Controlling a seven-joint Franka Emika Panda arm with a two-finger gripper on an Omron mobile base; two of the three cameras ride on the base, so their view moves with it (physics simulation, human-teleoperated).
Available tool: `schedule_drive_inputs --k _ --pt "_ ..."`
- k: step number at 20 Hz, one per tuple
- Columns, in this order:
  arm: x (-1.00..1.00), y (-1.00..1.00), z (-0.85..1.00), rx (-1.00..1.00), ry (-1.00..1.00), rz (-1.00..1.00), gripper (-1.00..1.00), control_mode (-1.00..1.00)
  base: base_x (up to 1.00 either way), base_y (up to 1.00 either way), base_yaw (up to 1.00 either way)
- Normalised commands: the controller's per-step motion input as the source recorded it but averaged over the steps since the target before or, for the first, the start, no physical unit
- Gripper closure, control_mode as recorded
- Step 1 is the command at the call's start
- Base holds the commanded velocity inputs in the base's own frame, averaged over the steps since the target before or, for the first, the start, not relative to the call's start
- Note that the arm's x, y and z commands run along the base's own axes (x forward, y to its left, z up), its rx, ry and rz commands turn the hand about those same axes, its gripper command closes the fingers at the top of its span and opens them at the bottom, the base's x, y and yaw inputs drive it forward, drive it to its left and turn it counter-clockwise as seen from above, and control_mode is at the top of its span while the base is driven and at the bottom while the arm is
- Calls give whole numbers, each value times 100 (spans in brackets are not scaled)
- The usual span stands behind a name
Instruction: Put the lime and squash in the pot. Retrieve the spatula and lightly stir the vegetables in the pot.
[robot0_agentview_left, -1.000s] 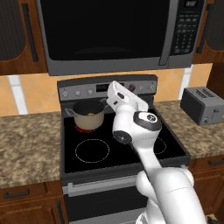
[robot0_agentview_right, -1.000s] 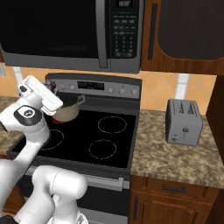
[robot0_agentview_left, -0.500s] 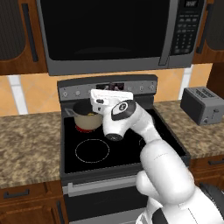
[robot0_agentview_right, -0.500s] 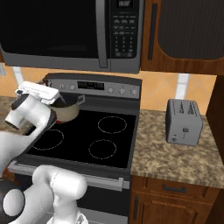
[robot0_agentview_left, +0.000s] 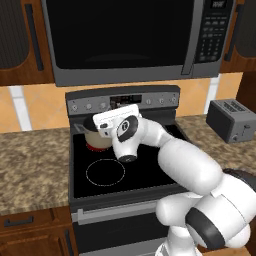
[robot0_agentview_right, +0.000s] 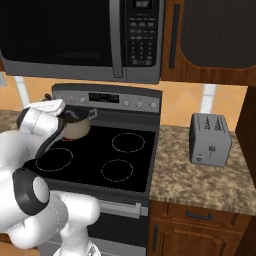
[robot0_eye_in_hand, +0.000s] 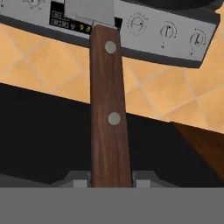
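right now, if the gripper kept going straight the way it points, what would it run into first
Judging by the hand view, the gripper, shut on the spatula, points at the stove's control panel and the tiled wall. The spatula's metal end would likely touch the panel first, though depth is unclear.

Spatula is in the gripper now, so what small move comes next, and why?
Probably move the hand so the spatula comes tip-down over the pot. The gripper grips its wooden handle, but the blade points down in front of the stove's control panel, not into the pot.
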Motion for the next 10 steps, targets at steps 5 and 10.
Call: schedule_drive_inputs --k 5,10 --pt "12 47 8 -9 1 7 100 -100 0 0 0" --pt "28 5 -17 0 8 11 100 -100 0 0 0"
